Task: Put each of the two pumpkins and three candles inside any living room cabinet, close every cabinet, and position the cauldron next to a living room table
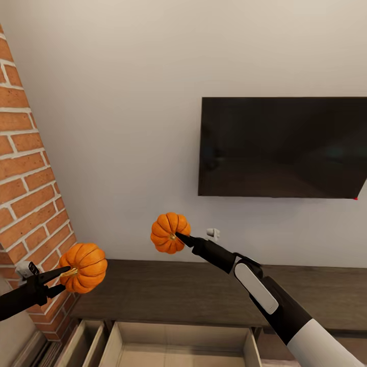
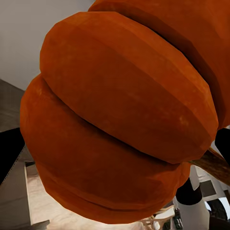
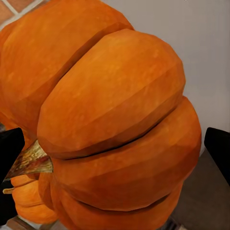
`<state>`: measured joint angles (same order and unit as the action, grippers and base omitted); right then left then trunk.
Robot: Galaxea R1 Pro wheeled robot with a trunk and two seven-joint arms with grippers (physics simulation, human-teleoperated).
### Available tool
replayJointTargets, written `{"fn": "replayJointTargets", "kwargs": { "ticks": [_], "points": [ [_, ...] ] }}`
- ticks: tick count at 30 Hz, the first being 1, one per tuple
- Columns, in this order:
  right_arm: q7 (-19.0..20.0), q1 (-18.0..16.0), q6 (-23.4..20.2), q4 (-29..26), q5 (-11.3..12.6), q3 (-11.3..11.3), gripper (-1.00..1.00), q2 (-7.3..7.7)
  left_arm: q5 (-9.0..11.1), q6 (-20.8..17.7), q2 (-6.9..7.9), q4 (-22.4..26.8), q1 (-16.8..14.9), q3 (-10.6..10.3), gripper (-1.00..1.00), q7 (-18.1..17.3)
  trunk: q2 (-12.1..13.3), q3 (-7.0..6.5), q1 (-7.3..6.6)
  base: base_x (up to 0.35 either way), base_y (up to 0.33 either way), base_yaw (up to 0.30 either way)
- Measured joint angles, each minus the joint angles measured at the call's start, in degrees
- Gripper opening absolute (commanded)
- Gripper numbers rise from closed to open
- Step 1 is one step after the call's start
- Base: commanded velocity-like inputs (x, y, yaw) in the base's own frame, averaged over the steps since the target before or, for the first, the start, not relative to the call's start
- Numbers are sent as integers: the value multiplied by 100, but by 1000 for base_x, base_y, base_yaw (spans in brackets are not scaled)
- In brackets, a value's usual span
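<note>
I'm facing the far wall (image 1: 127,102), with the TV (image 1: 280,148) mounted at right and the brick fireplace (image 1: 25,168) running up the left edge. Below them the long dark cabinet (image 1: 168,290) stretches across, and nearest me two of its drawers (image 1: 178,346) stand pulled open, pale inside.

Both pumpkins are in the air above the cabinet. My right arm (image 1: 285,306) reaches up and left, its claw (image 1: 179,238) pinched on the right pumpkin (image 1: 169,232) at the stem end, over the cabinet top. My left claw (image 1: 65,272) is clamped likewise on the left pumpkin (image 1: 84,267), in front of the brick and above the leftmost drawer. In the wrist views each pumpkin (image 2: 120,120) (image 3: 115,129) looms close, with black fingers (image 3: 218,148) at either side and a bit of stem (image 3: 31,160) showing.

I judge these as light, rigid and smooth-skinned. The ribs give the fingers little to bite on, and a round body can roll in a two-finger pinch. Holding near the stem looks thin to me: each pumpkin hangs off to one side of the claw, so it could pivot or slip if I swing fast. A grip across the body would be surer. They shouldn't be fragile, so a short drop into a drawer ought to be safe.
</note>
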<state>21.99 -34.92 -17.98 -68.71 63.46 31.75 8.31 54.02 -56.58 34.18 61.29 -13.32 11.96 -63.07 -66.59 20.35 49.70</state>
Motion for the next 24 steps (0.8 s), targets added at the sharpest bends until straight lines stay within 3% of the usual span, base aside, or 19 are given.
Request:
{"fn": "replayJointTargets", "kwargs": {
  "ticks": [8, 18, 21, 24],
  "points": [
    [-2, 0, 0, 0, 9, 0, -100, 0, -4, -1, 0, -3, 0, 7, -100, -1, 1, 0, 2, 44, 18, 0],
    [-24, 0, -2, 1, 8, 1, -100, -8, -88, 9, -5, 122, 1, -128, -100, 68, -399, 179, 221, 0, 0, 0],
    [-125, 0, -67, 6, 5, -3, -100, -15, -119, 19, -109, 376, 2, -240, -100, 514, -520, 233, 287, 0, 0, 0],
    [-509, 1, -215, 11, -9, 17, -100, -15, -86, 13, -340, 823, 2, -271, -100, 1460, -640, 288, 353, 0, 0, 0]
  ]
}}
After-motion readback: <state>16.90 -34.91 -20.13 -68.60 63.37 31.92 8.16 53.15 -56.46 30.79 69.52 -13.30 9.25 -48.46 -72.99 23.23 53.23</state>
